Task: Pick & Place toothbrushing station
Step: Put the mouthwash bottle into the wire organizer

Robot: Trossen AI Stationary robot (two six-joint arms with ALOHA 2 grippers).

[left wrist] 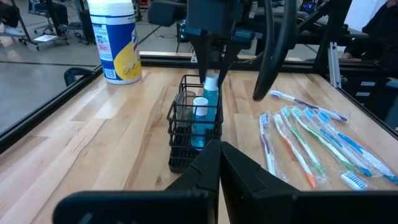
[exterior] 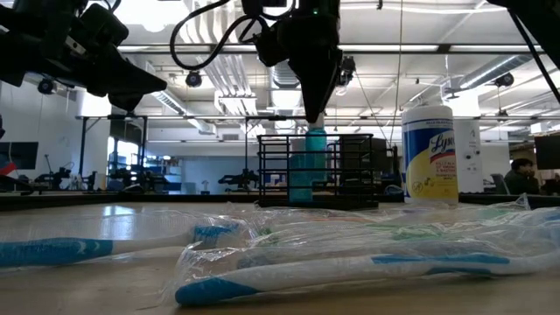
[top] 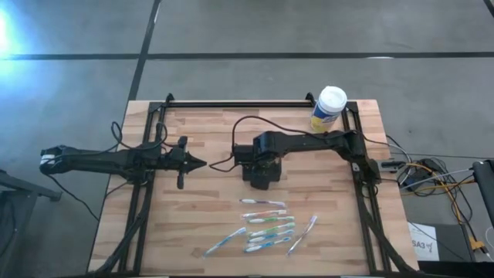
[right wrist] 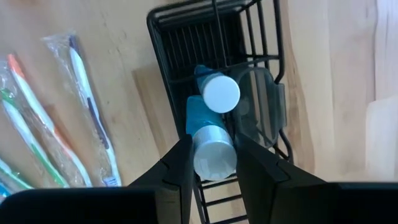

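Observation:
The black mesh caddy [left wrist: 184, 142] stands on the wooden table, near its middle. In the high view my right gripper [top: 258, 171] covers most of the caddy. Two blue bottles stand inside it: a taller one with a silvery cap [right wrist: 214, 159] and a shorter one with a white cap [right wrist: 221, 93]. A clear cup [right wrist: 259, 107] sits beside them. My right gripper [right wrist: 214, 163] points down over the caddy and is shut on the taller bottle. My left gripper [top: 197, 163] is shut and empty, to the caddy's left, above the table. My right gripper pinches the taller blue bottle by its silvery cap [right wrist: 214, 149], one finger [right wrist: 180, 163] on each side. The fingers come from above, pointing down. The bottle stands upright inside the caddy [exterior: 308, 171]. I cannot tell whether its base rests on the caddy's floor.
Several wrapped toothbrushes [top: 266, 224] lie on the near part of the table. A yellow wipes canister with a white lid [top: 328, 108] stands at the far right corner. Black frame rails [top: 255, 103] run along the table's edges.

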